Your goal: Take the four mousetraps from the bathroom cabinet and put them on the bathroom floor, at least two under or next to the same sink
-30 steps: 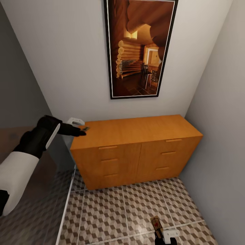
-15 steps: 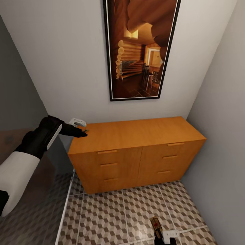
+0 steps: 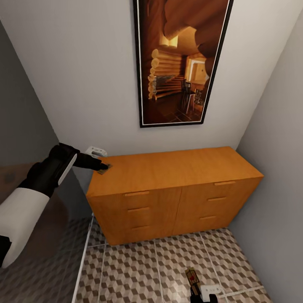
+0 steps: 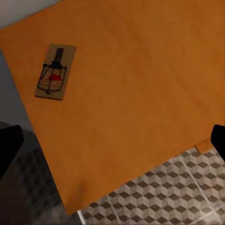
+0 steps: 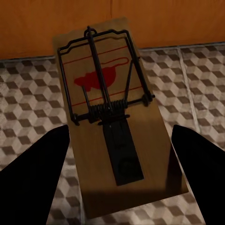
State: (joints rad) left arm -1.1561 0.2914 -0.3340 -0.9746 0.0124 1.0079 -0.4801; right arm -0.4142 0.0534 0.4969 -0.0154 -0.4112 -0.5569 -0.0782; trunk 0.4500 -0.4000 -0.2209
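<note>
Panning left, the head camera is shifting; left hand (image 3: 101, 167) is hovering open over a mousetrap (image 4: 53, 71) lying on the cabinet (image 3: 168, 168) top's corner. Right hand (image 5: 117, 178) is gripping another mousetrap (image 5: 110, 112) above the bathroom floor (image 3: 139, 269), not yet placed.

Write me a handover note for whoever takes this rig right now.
Left gripper: open, over the cabinet top's corner, above a mousetrap lying flat there, not gripped.
Right gripper: well above the bathroom floor, second mousetrap between its fingers; grip unclear.
Done: two traps out, drawers shut.
Left: find the other two, set all four on the floor, two by the sink.
</note>
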